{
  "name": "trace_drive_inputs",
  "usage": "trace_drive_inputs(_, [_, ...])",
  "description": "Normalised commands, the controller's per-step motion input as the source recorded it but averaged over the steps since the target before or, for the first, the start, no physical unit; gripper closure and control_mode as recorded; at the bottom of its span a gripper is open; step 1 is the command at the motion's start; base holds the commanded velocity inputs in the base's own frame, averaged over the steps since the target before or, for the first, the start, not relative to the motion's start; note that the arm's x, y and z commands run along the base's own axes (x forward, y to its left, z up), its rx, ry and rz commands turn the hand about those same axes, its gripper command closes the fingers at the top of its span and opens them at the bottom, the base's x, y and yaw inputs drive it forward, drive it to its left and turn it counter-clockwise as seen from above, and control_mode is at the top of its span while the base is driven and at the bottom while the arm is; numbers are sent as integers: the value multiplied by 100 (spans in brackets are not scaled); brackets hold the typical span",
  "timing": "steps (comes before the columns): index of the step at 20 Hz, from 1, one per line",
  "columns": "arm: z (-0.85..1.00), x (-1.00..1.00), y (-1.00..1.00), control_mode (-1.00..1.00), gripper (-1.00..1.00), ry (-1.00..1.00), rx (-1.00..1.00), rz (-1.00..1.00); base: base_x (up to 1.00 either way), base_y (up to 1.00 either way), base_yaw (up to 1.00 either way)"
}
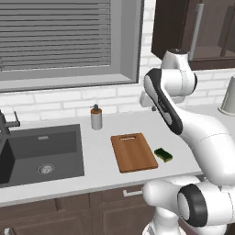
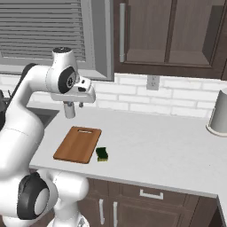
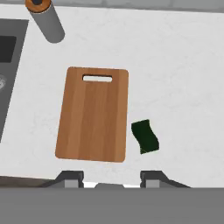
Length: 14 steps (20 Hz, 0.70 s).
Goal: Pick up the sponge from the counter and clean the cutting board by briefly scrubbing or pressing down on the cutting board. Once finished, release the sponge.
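Note:
The reddish-brown cutting board [image 1: 134, 151] [image 2: 77, 144] [image 3: 93, 116] lies flat on the light counter [image 1: 101, 170] [image 2: 155, 146] [image 3: 175, 65], its slot handle toward the wall. The dark green sponge [image 1: 163, 154] [image 2: 102, 154] [image 3: 145, 136] rests on the counter just off the board's right edge, near its front corner. My gripper [image 1: 151, 108] [image 2: 81, 104] [image 3: 111, 177] hangs high above the board and sponge, pointing down. Its fingers stand wide apart, open, with nothing between them.
A dark sink [image 1: 41, 151] [image 3: 6, 48] with a faucet [image 1: 7, 124] is set in the counter left of the board. A grey soap dispenser [image 1: 96, 118] [image 2: 69, 110] [image 3: 48, 22] stands behind the board. A grey canister [image 1: 228, 98] [image 2: 219, 117] sits far right.

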Motion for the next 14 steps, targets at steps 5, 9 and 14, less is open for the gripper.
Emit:
trace_drive_inputs(5, [-9, -9, -9, -100, -100, 0, 0, 0, 0, 0, 0])
trace_drive_inputs(9, [-54, -8, -15, -100, -100, 7, 0, 0, 0, 0, 0])
trace_drive_inputs(14, [-61, -4, -58, -100, -100, 8, -4, 0, 0, 0, 0])
